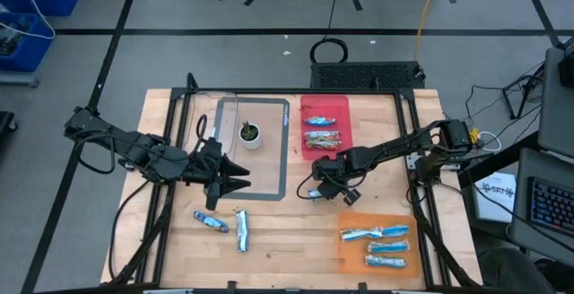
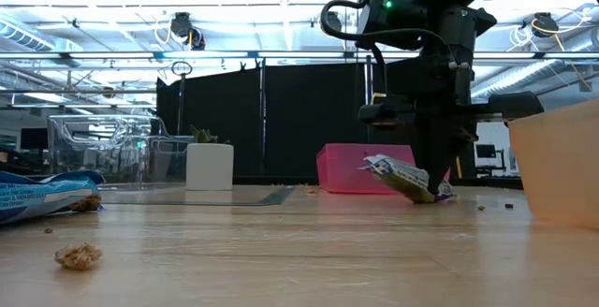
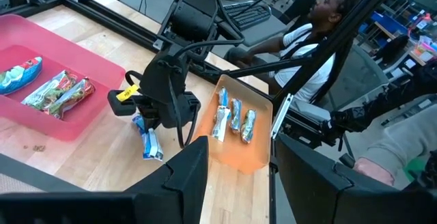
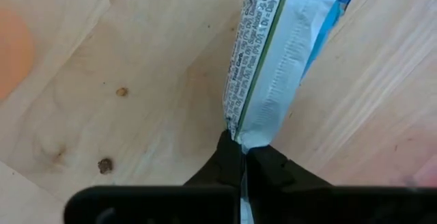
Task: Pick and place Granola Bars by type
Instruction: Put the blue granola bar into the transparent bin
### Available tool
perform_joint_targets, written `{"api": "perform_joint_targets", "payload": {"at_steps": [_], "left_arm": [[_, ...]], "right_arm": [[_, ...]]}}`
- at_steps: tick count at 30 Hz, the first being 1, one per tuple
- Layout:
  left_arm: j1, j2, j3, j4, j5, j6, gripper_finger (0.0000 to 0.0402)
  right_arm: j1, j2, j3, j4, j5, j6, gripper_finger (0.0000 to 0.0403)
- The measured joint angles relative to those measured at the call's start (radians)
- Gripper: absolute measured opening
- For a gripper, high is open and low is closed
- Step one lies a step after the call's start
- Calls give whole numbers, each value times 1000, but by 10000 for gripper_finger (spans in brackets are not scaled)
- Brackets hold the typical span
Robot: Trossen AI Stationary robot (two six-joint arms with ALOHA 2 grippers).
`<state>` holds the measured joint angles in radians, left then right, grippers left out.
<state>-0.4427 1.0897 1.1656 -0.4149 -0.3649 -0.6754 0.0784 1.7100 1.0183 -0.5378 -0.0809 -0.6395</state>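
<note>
- Blue-and-silver foil of one granola bar (image 4: 287, 53) is pinched at its crimped end by the right gripper (image 4: 242, 159), fingers closed tight on it.
- Its long axis runs straight ahead of the fingertips; the free end tilts up off the wooden table (image 1: 296, 231).
- An orange tray (image 1: 345, 249) holding blue bars lies near this gripper; the red tray (image 1: 341, 106) lies opposite.
- Left gripper (image 1: 240, 176) waits part-open, empty, well apart.

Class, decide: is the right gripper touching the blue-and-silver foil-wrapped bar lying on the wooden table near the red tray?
Touching. In the right wrist view, the right gripper has its fingers pinched shut on the crinkled end of the blue-and-silver foil-wrapped bar.
</note>
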Motion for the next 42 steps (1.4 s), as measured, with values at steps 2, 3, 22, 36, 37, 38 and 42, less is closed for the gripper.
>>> {"api": "perform_joint_targets", "payload": {"at_steps": [2,3,22,36,37,38,42], "left_arm": [[0,0,0,0,0,4,175],[0,0,0,0,0,11,175],[0,0,0,21,-61,243,175],[66,0,0,191,-141,505,175],[72,0,0,202,-141,532,175],[78,0,0,211,-141,556,175],[94,0,0,240,-141,615,181]], "right_arm": [[0,0,0,16,2,11,1],[0,-1,0,27,2,27,0],[15,-255,213,-31,140,367,0],[55,-256,395,165,268,623,0],[55,-256,395,205,267,630,0],[54,-255,395,242,266,632,0],[55,-255,395,358,264,631,0]]}}
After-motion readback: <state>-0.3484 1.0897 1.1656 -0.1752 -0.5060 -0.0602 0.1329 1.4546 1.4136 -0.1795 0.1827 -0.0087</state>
